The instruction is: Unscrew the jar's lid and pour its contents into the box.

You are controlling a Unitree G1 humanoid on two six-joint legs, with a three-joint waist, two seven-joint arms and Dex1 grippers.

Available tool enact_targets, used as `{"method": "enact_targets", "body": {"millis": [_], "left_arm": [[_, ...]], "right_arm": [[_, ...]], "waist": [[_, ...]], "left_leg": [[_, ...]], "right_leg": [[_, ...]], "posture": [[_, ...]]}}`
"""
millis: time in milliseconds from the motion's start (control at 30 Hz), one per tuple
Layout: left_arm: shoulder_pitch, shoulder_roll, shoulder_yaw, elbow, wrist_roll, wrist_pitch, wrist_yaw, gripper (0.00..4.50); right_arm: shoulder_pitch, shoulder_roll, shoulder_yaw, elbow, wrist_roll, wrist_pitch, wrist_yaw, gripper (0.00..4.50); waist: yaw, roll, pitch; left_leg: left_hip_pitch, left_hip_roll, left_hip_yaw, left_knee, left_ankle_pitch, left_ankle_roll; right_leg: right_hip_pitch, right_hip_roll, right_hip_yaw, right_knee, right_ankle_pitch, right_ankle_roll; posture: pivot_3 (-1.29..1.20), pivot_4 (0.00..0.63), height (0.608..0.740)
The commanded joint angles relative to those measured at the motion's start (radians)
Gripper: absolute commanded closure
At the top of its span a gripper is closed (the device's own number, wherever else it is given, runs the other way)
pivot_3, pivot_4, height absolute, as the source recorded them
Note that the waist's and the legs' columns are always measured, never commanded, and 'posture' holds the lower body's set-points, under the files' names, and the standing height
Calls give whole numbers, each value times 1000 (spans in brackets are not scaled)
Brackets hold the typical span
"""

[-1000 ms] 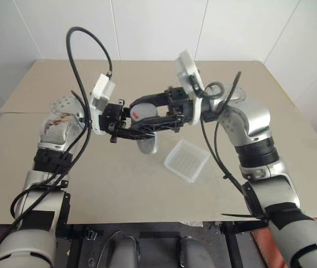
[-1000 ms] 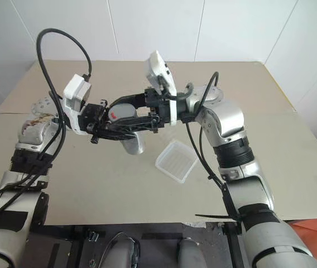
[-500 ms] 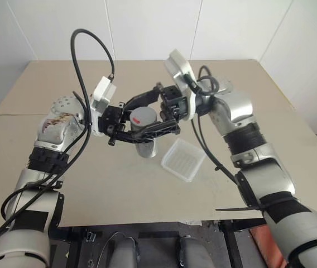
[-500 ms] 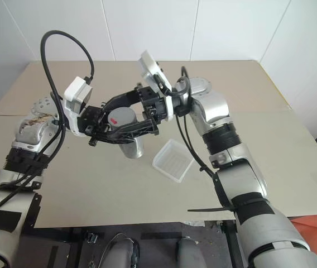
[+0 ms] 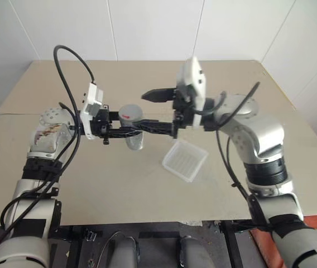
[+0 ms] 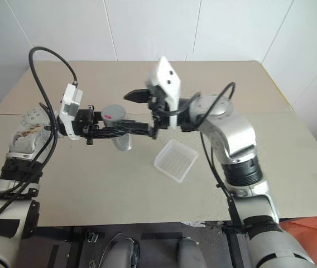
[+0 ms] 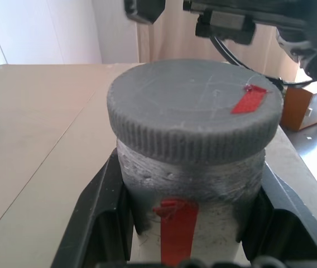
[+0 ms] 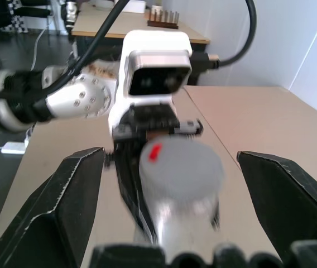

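My left gripper is shut on the jar, holding it upright above the table, well left of the box. The grey lid sits on the jar's mouth, and a red mark shows on the lid and on the jar's side. My right gripper is open; its fingers stand wide on either side of the lid without touching it. The white ribbed box lies on the table below my right wrist. The contents are hidden inside the jar.
The beige table reaches from the white wall at the back to its front edge near me. Black cables loop above both wrists. The left wrist camera housing faces my right gripper at close range.
My right gripper has opened and let go of the lid. The left gripper has carried the jar, lid still on, a little to the left, away from the right hand.
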Motion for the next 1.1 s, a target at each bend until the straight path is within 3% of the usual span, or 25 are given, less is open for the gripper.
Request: {"method": "enact_targets", "body": {"millis": [33, 333, 600, 1100], "left_arm": [[-25, -4, 24, -29, 7, -12, 5, 2483], [-25, -1, 38, -44, 5, -7, -16, 2483], [-17, 7, 49, -59, 1, 0, -28, 2483], [30, 62, 80, -115, -18, 28, -57, 2483]], "right_arm": [[-43, 31, 0, -1, -19, 11, -63, 51], [-102, 87, 30, 169, -81, -34, -85, 51], [-113, 94, 30, 200, -89, -46, -76, 51], [-45, -102, -75, 239, -72, -93, -34, 51]], "waist": [[2, 0, 0], [2, 0, 0], [1, 0, 0], [1, 0, 0]], "left_leg": [[0, 0, 0, 0, 0, 0], [0, 0, 0, 0, 0, 0], [0, 0, 0, 0, 0, 0], [0, 0, 0, 0, 0, 0]], "right_leg": [[0, 0, 0, 0, 0, 0], [0, 0, 0, 0, 0, 0], [0, 0, 0, 0, 0, 0], [0, 0, 0, 0, 0, 0]], "posture": [[0, 150, 740], [0, 150, 740], [0, 150, 740], [0, 150, 740]]}}
